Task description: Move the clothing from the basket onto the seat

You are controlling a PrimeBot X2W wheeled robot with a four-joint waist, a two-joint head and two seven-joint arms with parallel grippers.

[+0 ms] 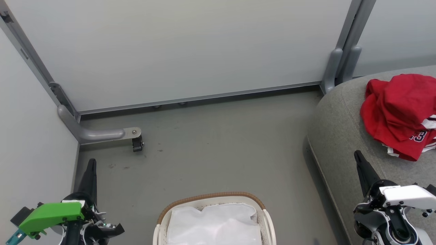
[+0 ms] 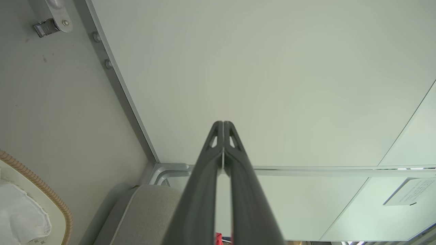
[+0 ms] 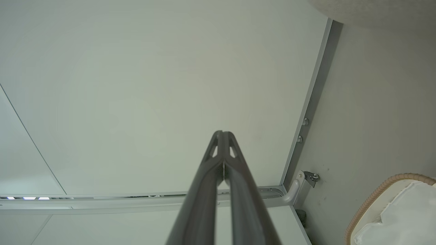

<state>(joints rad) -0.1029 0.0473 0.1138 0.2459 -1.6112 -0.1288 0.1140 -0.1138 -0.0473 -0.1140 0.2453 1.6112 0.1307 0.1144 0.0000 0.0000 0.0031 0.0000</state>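
Red jerseys [image 1: 396, 112] piled on the grey sofa cushion [image 1: 337, 136], right side. Basket [image 1: 211, 196] at the bottom shows its white liner [image 1: 214, 224], left gripper [image 1: 91, 162] and right gripper [image 1: 357, 154] both pinched closed

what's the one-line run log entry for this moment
clothing: red heap on seat | basket: white liner showing, no red seen | left gripper: shut, empty | right gripper: shut, empty | task: looks done

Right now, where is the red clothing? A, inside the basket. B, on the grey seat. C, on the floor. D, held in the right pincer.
B: the red clothing lies heaped on the grey seat, while the basket shows its white liner and nothing red.
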